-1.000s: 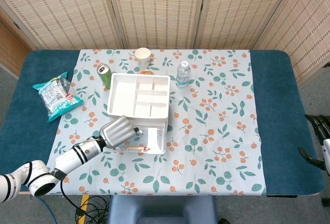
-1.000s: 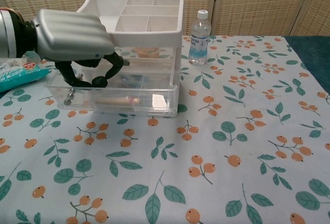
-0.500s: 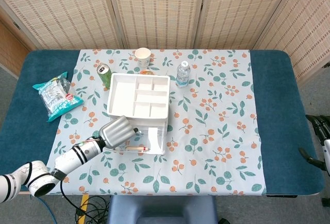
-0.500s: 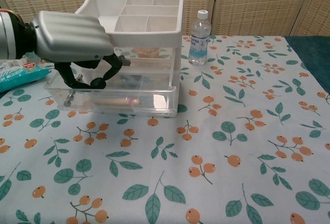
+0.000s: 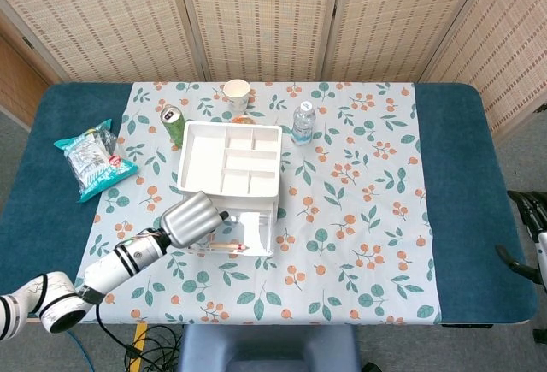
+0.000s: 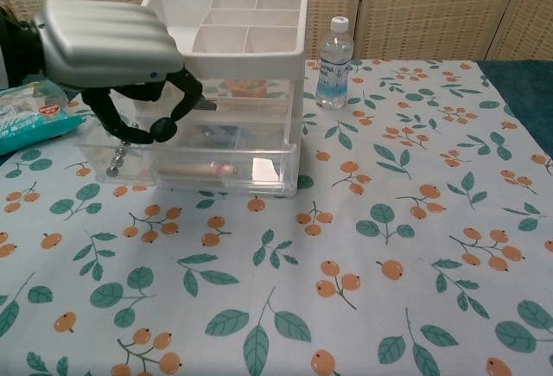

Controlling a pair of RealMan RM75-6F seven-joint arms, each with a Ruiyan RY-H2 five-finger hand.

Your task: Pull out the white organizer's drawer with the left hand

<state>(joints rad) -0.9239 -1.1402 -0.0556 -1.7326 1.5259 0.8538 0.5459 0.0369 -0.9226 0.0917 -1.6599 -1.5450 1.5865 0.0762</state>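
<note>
The white organizer (image 5: 229, 160) (image 6: 251, 22) stands mid-table, with an open divided tray on top and clear drawers below. Its lowest drawer (image 5: 232, 241) (image 6: 186, 164) is slid out toward me, and a small pale item lies inside it. My left hand (image 5: 190, 216) (image 6: 108, 43) hangs over the drawer's front left corner. The dark fingertips (image 6: 131, 132) curl down above the drawer's front rim. Several small knobs show free below them. My right hand (image 5: 530, 227) rests off the table's right edge, its fingers apart and holding nothing.
Behind the organizer stand a water bottle (image 5: 302, 122) (image 6: 333, 62), a green can (image 5: 173, 122) and a paper cup (image 5: 237, 94). A snack bag (image 5: 94, 160) (image 6: 30, 112) lies at the left. The floral cloth (image 6: 346, 272) covers the table.
My left hand has risen a little and shifted left over the drawer front, with its fingertips now above the rim. The drawer has stayed pulled out. The right hand has not moved.
</note>
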